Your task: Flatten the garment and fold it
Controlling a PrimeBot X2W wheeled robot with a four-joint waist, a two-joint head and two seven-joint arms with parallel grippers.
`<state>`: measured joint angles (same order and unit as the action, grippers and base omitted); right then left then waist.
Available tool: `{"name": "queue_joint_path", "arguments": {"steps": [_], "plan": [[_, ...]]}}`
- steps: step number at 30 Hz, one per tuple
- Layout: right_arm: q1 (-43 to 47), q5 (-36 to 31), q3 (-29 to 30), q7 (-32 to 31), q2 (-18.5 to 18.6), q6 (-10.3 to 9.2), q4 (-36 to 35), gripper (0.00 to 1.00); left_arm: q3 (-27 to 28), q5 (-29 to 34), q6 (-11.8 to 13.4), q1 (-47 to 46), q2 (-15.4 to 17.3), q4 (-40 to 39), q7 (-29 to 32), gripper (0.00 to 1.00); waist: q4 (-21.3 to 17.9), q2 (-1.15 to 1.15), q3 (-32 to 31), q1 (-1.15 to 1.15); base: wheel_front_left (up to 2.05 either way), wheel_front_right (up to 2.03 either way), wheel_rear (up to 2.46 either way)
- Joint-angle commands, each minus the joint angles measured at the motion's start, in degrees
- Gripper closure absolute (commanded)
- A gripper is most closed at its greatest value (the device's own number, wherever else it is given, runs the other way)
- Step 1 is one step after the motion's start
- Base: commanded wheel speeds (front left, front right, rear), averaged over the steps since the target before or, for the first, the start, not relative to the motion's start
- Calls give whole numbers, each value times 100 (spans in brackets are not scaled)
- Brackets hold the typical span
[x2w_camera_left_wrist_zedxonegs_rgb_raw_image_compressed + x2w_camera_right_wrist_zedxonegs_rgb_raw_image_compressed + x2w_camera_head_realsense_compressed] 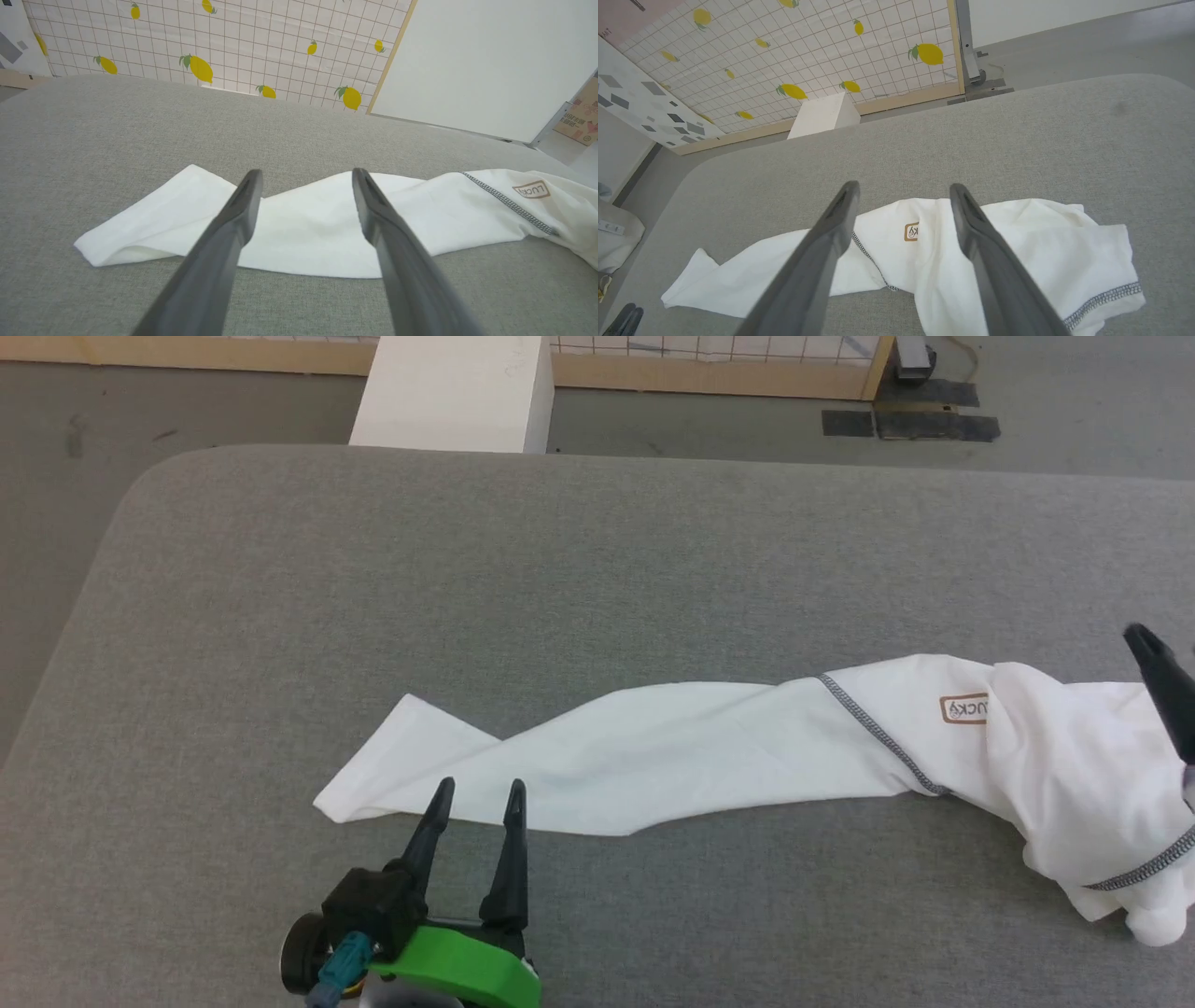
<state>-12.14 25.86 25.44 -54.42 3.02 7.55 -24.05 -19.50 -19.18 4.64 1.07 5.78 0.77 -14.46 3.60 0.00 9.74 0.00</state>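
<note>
The garment [709,756] is a white shirt with dark grey seam stitching and an orange-bordered patch [963,708]. It lies on the grey table [560,569], one sleeve stretched out leftward and the body bunched at the right. My left gripper [479,791] stands open at the sleeve's near edge, close to the cuff. In the left wrist view its fingers [306,175] straddle the sleeve [308,228] with nothing held. A dark finger [1162,681] of my right gripper shows over the bunched body. In the right wrist view that gripper [903,186] is open above the garment [1017,247], nothing between its fingers.
A rigid white box [453,392] stands on the floor beyond the table's far edge. A lemon-patterned partition [210,42] runs behind it. The table's rounded corner [140,495] is at the far left, with bare grey cloth between the garment and the far edge.
</note>
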Motion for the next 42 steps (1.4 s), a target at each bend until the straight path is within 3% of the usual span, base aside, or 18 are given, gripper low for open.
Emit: {"name": "queue_joint_path", "arguments": {"steps": [1, 11, 19, 20, 21, 22, 27, 32, 38, 42], "plan": [[-178, -121, -89, 72, -6, -6, 146, 0, -10, -16, -19, -47, 0, 16, -28, 0, 66, 0, 51, 0, 0, 0, 0], [-536, -910, -1560, 108, 433, -6, 2275, 0, -114, -5, -80, -228, -21, 81, -34, 0, 481, 0, 350, 0, 0, 0, 0], [-809, -1274, -2001, 512, 700, -6, 3733, 2, -139, -13, -52, -337, -42, 86, -37, 0, 841, 0, 534, 0, 0, 0, 0], [-830, -1315, -2033, 560, 729, -6, 3854, 51, -137, -16, -49, -342, -45, 87, -38, 0, 854, 0, 541, 0, 0, 0, 0], [-850, -1335, -2058, 609, 753, -6, 3929, 66, -136, -17, -46, -346, -46, 88, -39, 0, 860, 0, 546, 0, 0, 0, 0], [-882, -1355, -2075, 698, 786, -6, 3999, 100, -133, -20, -40, -352, -49, 91, -40, 0, 863, 0, 552, 0, 0, 0, 0], [-1141, -1177, -2061, 1078, 789, -6, 3993, 100, -104, -51, -27, -355, -70, 131, -45, 0, 784, 0, 453, 0, 0, 0, 0], [-1503, -576, -2400, 1361, 587, -6, 3220, 100, -70, -69, -32, -343, -83, 150, -49, 0, 674, 0, 266, 0, 0, 0, 0], [-1216, 520, -3727, 1212, 115, -6, 1976, 100, 71, -74, 28, -233, -23, 119, -51, 0, 622, 0, 142, 0, 0, 0, 0], [-520, 1065, -4712, 1174, 7, -6, 1768, 100, 191, -73, 115, -143, 5, 54, -52, 0, 717, 0, 147, 0, 0, 0, 0]]}}
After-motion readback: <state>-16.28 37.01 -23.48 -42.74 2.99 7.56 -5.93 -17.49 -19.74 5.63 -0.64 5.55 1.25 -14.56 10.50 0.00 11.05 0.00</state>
